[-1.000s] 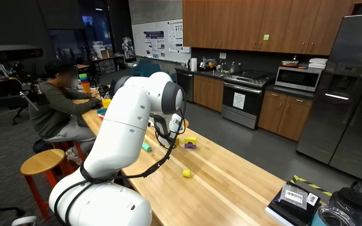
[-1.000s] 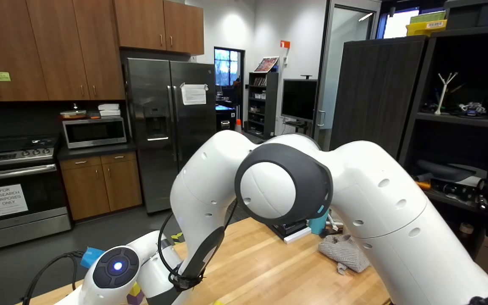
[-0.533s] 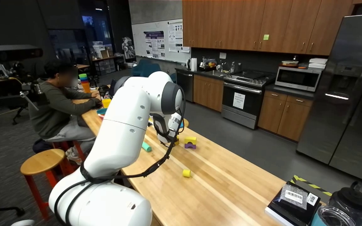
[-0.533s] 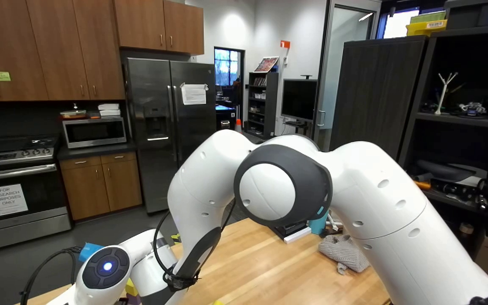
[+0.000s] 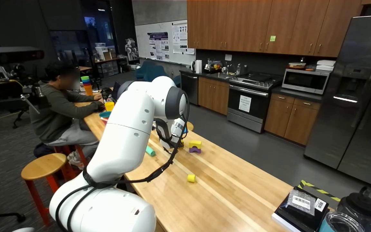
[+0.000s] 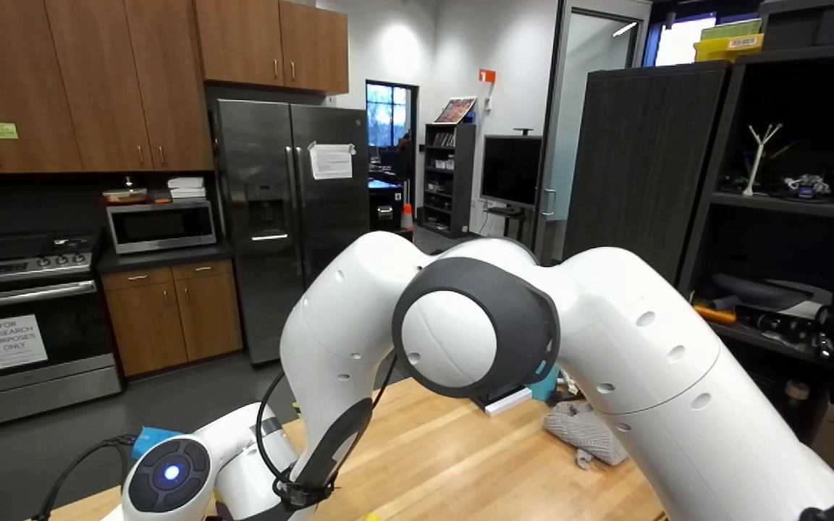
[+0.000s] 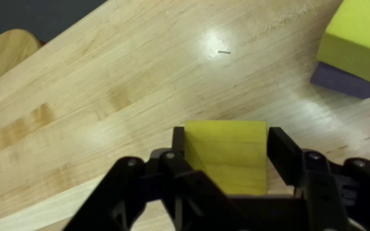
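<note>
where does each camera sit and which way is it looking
An exterior view: raised beside the arm, looking along the table toward the stove; most of the arm shows.
An exterior view: close to the arm, facing the fridge and bookshelf; the arm fills the middle.
Wrist view: mounted above the claw, looking down at the yellow block; only the claw shows, in the lower half.
Both exterior views share the arm, fridge and microwave.
</note>
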Robot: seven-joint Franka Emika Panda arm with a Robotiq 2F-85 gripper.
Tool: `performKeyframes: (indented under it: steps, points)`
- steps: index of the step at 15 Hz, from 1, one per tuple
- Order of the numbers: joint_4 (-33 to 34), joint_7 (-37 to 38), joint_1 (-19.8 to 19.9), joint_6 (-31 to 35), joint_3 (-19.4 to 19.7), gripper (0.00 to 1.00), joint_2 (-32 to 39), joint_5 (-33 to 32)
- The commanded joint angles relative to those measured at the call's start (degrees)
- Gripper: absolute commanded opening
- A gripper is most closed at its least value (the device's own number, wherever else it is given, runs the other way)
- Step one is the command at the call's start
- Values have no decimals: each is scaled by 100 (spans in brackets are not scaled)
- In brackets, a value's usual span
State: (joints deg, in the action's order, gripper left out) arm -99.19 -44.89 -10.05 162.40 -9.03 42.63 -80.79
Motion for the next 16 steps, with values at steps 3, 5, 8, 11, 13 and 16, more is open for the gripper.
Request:
performKeyframes:
  steps: [3,5,8,11,13,16]
  points:
    - [99,-143,-40,-98,57,39,15,50]
    - [98,-114,-42,-110,65,39,-23,42]
    - [121,-29,-61,-112,97,39,-113,-9]
    - [130,33,-80,-113,119,39,-231,-54]
    - [124,87,-91,-116,143,39,-312,-97]
    - [61,228,-74,-126,159,39,-465,-237]
